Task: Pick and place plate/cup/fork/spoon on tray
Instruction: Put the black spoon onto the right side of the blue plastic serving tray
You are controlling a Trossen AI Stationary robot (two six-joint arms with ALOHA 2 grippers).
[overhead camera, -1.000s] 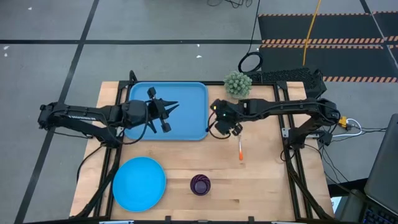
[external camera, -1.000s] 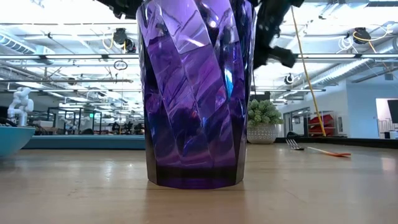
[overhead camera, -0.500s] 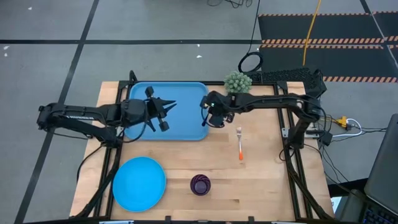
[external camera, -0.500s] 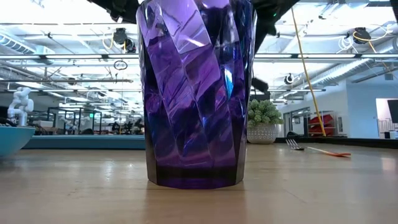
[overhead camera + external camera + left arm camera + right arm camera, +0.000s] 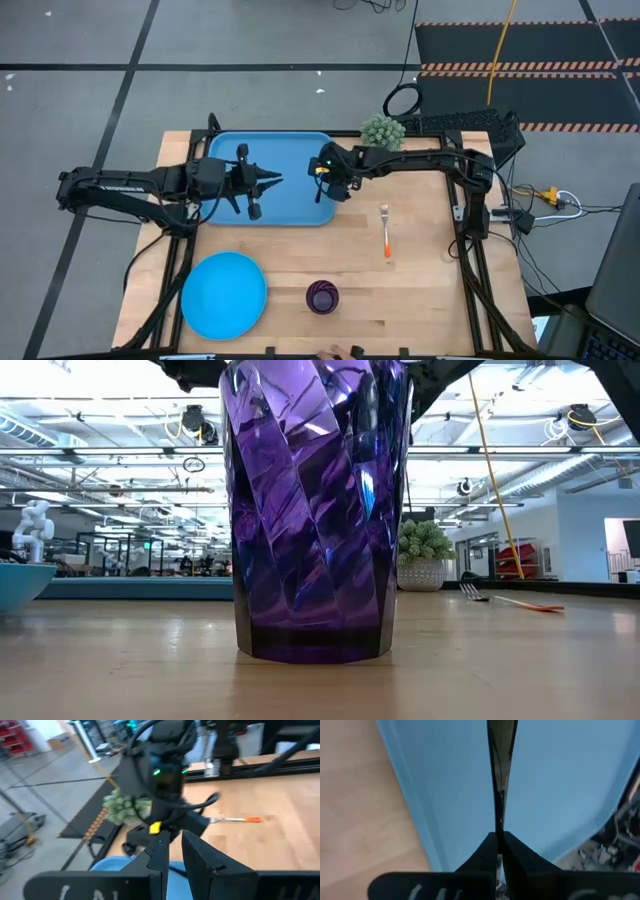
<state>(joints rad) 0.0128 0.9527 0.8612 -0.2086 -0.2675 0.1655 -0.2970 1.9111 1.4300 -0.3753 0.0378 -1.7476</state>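
A light wooden table stands on a grey workshop floor, with striped black mats off its upper right in the high view.

The right gripper (image 5: 322, 187) sits just right of centre in that view, over the right edge of the tray (image 5: 290, 207), and its fingers (image 5: 490, 851) are clamped together on the spoon (image 5: 500, 775). In the right wrist view the dark handle runs straight out from between the fingertips, its long axis in line with the gripper, and blue tray floor lies beneath most of it, with the raised rim and bare wood off to one side. So the spoon already hangs above its target, and I judge that the coming move is a short lowering and release (whether the far end touches the tray, I cannot tell).

The left gripper (image 5: 248, 180) hovers over the tray's middle, left of centre in the high view, jaws slightly apart on nothing, pointed toward the right arm; it is close enough that crowding is a risk.

Further out, the fork (image 5: 386, 235) lies on bare wood right of the tray, tines toward the top of the frame. The plate (image 5: 224, 293) sits at lower left, the cup (image 5: 322, 297) at bottom centre, and a small potted plant (image 5: 382, 134) beside the tray's upper right corner.
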